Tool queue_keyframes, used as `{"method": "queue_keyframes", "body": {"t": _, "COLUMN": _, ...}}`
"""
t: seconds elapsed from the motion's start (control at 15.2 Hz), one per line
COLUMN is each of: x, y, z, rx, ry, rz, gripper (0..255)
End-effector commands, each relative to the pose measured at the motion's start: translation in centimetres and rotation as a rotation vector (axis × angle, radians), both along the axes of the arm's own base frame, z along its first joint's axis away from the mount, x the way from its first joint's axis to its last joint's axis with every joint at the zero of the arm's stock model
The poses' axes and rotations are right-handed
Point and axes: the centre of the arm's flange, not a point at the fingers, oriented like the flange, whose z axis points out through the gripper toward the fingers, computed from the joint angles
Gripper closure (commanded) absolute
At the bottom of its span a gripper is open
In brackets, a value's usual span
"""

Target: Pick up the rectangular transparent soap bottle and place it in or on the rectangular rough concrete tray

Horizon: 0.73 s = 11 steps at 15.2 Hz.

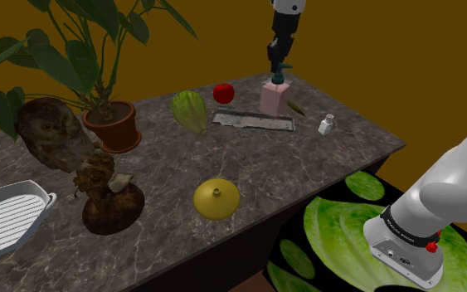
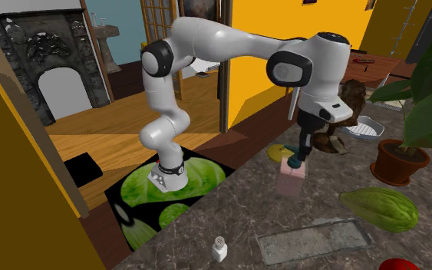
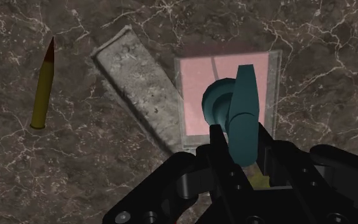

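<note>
Bottle (image 1: 274,99): pale pink rectangular block with a teal pump, held upright above the dark marble counter (image 1: 306,170).
Tray (image 1: 252,121): grey slab just beside the bottle, at its eight o'clock in the shoulder view.
Gripper (image 1: 279,73): fingers narrowly apart, clasping the pump.

Lit softly and evenly. Looked dim across the dark worktop (image 1: 265,166), brighter on the yellow wall (image 2: 264,31). Threw faint shadow under the yellow dome (image 1: 216,199); rendered the tool (image 3: 238,137) flat black.
</note>
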Motion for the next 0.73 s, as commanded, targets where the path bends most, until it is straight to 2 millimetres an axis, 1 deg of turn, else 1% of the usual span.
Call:
{"method": "queue_keyframes", "body": {"t": 0.0, "x": 2.6, "y": -0.7, "z": 0.5, "rx": 0.0, "ry": -0.001, "rz": 0.0, "gripper": 255}}
{"method": "queue_keyframes", "body": {"t": 0.59, "x": 13.7, "y": -4.1, "z": 3.1, "rx": 0.0, "ry": -0.001, "rz": 0.0, "gripper": 255}}
{"method": "queue_keyframes", "body": {"t": 0.66, "x": 13.7, "y": -4.1, "z": 2.6, "rx": 0.0, "ry": -0.001, "rz": 0.0, "gripper": 255}}
